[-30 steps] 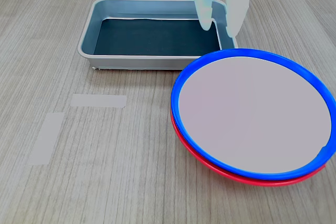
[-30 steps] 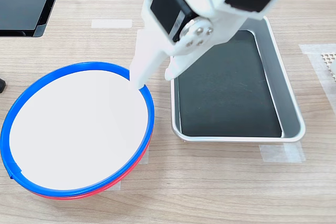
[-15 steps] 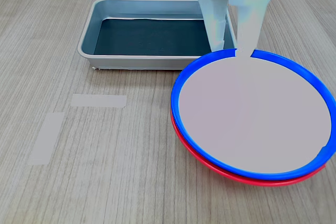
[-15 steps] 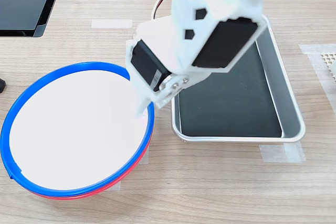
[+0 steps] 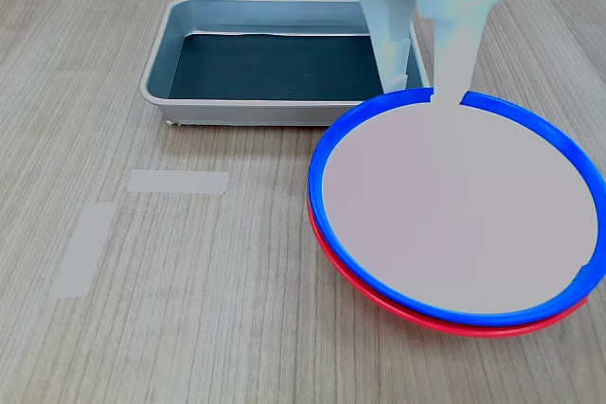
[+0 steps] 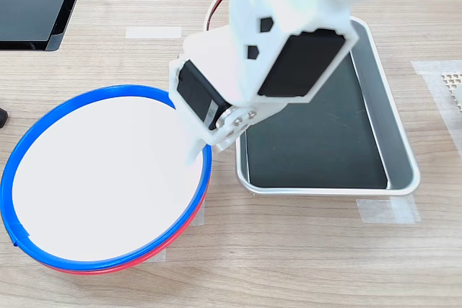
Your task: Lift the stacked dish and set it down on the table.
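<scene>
White two-finger gripper [image 5: 421,92] straddles the rim of the shallow round white blue-rimmed plate [image 5: 459,207] at its 12 o'clock in the first exterior view: one finger inside, one outside, jaws apart, not yet clamped. Blue-rimmed plate sits nested on the matching red-rimmed plate [image 5: 398,307], on the wood-grain table [image 5: 189,309]. Advice: close squarely on the blue rim only, lift straight so the red plate stays. Count: two plates, one grey metal tray [image 6: 401,142], one gripper.

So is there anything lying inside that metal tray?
No, in the first exterior view the metal tray shows only its bare dark bottom.
</scene>
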